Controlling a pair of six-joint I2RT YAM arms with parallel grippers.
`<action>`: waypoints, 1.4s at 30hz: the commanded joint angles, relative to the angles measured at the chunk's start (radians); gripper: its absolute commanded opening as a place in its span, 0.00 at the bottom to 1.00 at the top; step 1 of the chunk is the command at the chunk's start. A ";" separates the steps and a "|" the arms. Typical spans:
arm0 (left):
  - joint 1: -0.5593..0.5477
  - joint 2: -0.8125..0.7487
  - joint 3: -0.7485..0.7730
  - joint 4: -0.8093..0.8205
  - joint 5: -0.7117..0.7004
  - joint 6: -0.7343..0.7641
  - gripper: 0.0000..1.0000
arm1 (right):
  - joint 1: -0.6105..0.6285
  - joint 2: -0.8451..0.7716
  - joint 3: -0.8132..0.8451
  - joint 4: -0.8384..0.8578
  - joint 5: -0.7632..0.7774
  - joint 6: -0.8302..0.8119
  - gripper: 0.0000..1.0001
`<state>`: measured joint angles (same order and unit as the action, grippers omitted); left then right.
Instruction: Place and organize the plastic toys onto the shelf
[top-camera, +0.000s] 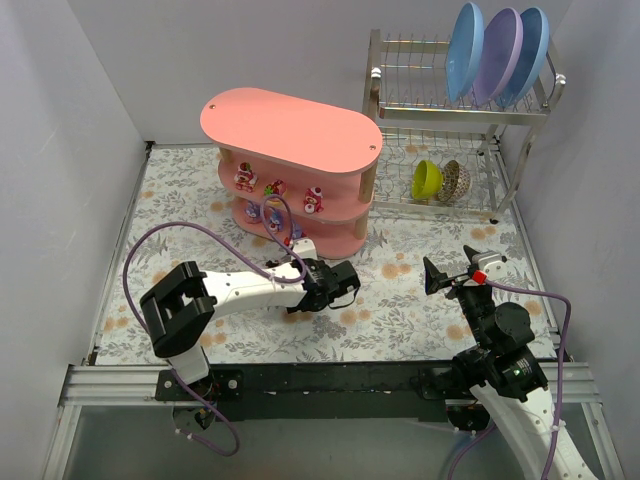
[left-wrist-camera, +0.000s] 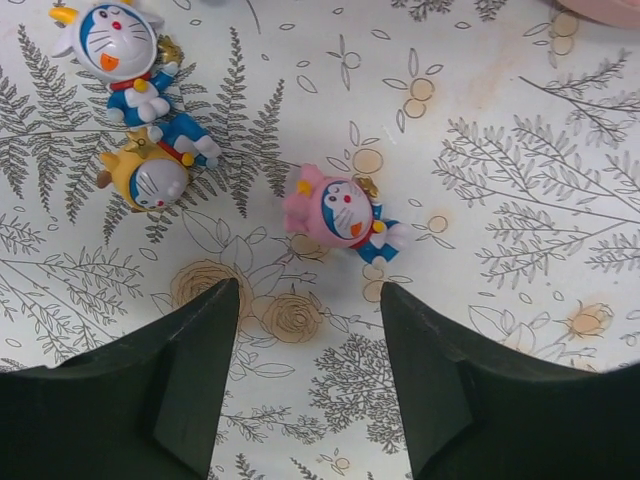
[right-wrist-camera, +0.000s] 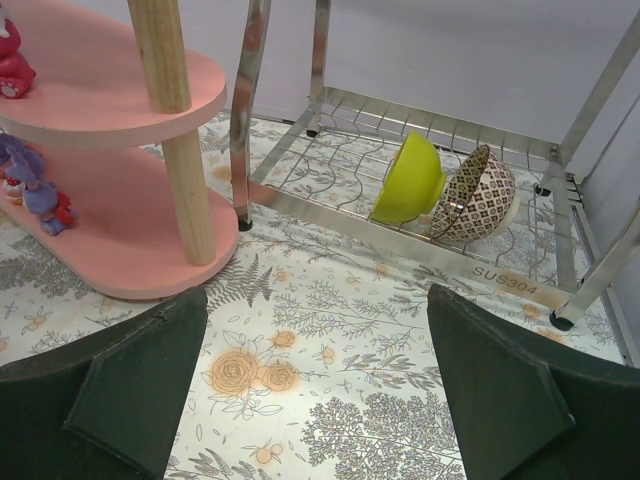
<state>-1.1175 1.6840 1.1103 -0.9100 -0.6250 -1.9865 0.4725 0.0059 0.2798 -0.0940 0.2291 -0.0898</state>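
Three plastic toys lie on the floral mat in the left wrist view: a pink-hooded one (left-wrist-camera: 344, 213) in the middle, a yellow one (left-wrist-camera: 150, 176) and a white-and-blue one (left-wrist-camera: 118, 48) at the upper left. My left gripper (left-wrist-camera: 308, 292) hovers just short of the pink-hooded toy, open, with only mat between its fingers. The pink shelf (top-camera: 290, 125) stands behind it, with toys (top-camera: 275, 187) on its middle tier and a purple one (top-camera: 262, 212) lower down. My right gripper (right-wrist-camera: 318, 300) is open over bare mat, right of the shelf (right-wrist-camera: 100, 90), where a purple toy (right-wrist-camera: 30, 186) sits.
A metal dish rack (top-camera: 455, 108) stands at the back right, with three plates (top-camera: 500, 55) on top and a green bowl (right-wrist-camera: 410, 180) and a patterned bowl (right-wrist-camera: 478, 195) below. Grey walls close in both sides.
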 joint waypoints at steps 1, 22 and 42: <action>-0.015 -0.012 0.048 0.003 -0.050 -0.630 0.57 | 0.005 -0.207 0.013 0.050 -0.002 -0.004 0.98; -0.008 0.045 -0.056 0.128 -0.076 -0.753 0.47 | 0.005 -0.207 0.015 0.048 -0.002 -0.002 0.98; 0.048 -0.164 -0.201 0.111 -0.084 -0.680 0.36 | 0.005 -0.207 0.013 0.050 -0.005 -0.002 0.98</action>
<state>-1.0878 1.6039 0.9211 -0.8097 -0.6769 -1.9934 0.4725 0.0059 0.2798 -0.0940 0.2283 -0.0898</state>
